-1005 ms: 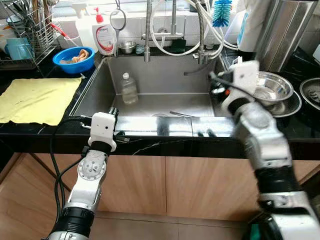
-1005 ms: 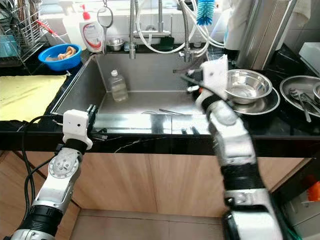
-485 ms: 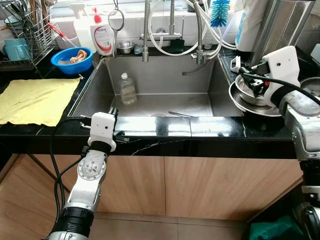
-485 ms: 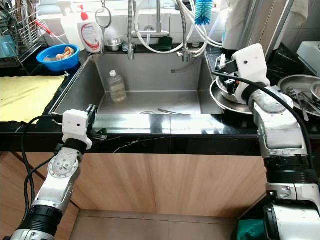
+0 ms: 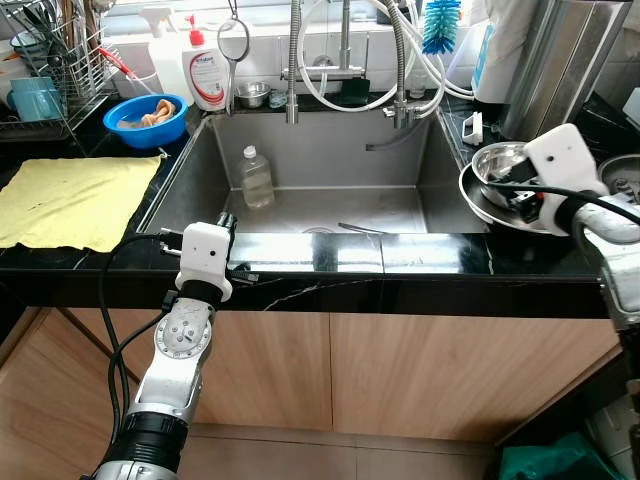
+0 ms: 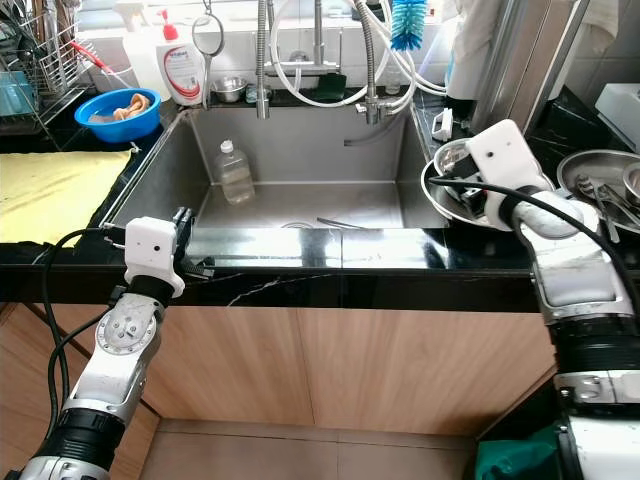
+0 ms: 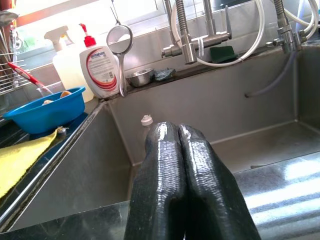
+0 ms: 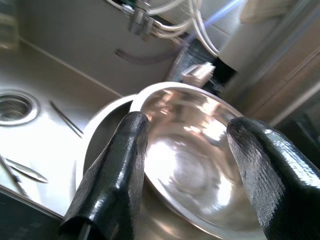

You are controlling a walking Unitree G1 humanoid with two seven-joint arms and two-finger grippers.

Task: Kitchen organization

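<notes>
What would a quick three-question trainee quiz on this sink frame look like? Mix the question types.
1. True or false: the left gripper is open.
2. Multiple choice: the right gripper is open in front of what? A) the blue bowl B) the steel bowl C) the soap bottle
3. Short answer: what stands upright in the sink by its back left corner?

Key
1. False: its fingers are pressed together, at the counter's front edge by the sink.
2. B: the steel bowl sits on a plate on the counter to the right of the sink.
3. A clear plastic bottle.
</notes>
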